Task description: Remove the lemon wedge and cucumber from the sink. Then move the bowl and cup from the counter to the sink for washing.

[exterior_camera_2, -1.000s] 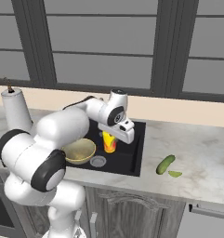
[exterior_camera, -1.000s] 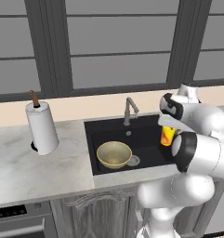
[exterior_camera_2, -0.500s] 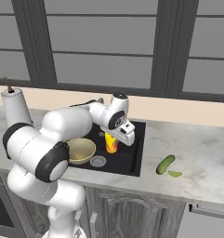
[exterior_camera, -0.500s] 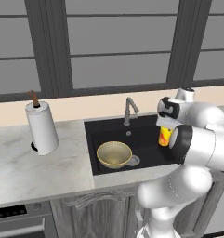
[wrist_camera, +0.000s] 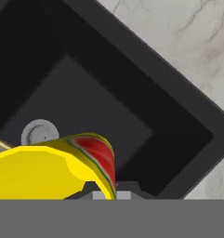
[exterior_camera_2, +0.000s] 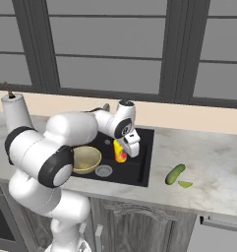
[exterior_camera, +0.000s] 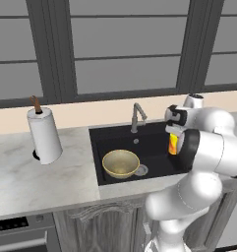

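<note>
I see the bowl (exterior_camera: 120,163) sitting empty in the sink (exterior_camera: 103,140). My gripper (exterior_camera_2: 126,147) is clamped on the cup (exterior_camera_2: 120,151) above the basin. From the right, the cucumber (exterior_camera_2: 174,174) and lemon wedge (exterior_camera_2: 185,184) lie on the counter (exterior_camera_2: 208,167).

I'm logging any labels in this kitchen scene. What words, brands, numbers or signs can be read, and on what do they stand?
None: no readable text stands on anything here.
The cup, held over the sink, carries a red and green picture on its side, no letters.
The paper towel roll, faucet and bowl are plain.
</note>
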Available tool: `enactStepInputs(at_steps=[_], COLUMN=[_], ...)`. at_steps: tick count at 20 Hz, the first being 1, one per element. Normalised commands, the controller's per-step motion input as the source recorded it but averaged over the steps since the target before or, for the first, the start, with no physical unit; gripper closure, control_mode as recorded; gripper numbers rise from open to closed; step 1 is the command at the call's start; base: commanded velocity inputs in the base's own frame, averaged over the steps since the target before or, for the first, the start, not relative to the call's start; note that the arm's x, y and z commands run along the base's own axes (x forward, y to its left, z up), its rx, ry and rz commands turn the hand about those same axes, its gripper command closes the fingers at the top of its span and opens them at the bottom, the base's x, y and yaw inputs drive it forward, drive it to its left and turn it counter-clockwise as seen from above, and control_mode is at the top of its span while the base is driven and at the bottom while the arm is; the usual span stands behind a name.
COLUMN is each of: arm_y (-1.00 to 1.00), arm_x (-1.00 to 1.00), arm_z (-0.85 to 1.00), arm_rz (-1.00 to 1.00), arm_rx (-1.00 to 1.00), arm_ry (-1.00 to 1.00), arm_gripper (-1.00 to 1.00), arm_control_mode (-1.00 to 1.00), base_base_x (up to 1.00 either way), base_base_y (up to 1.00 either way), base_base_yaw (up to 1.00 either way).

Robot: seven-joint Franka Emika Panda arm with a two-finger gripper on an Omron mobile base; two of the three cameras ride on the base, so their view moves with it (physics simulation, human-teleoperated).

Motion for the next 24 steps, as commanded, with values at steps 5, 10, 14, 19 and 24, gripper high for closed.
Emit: enactStepInputs(at_steps=[5, 10, 14, 19, 24], arm_y=[0.01, 0.04, 0.05, 0.00, 0.00], arm_x=[0.09, 0.11, 0.18, 0.23, 0.18], arm_z=[-0.10, -0.20, -0.26, -0.26, -0.24], arm_rz=[-0.41, -0.43, -0.41, -0.30, -0.18], arm_rx=[0.00, 0.00, 0.00, 0.02, 0.08], arm_ry=[0.04, 0.03, 0.00, 0.00, 0.00], arm_gripper=[1.00, 1.00, 1.00, 1.00, 1.00], arm_control_mode=[-1.00, -1.00, -1.00, -1.00, -1.00], base_base_x=[0.00, 0.00, 0.00, 0.00, 0.00], base_base_y=[0.00, 0.00, 0.00, 0.00, 0.00], base_base_yaw=[0.00, 0.00, 0.00, 0.00, 0.00])
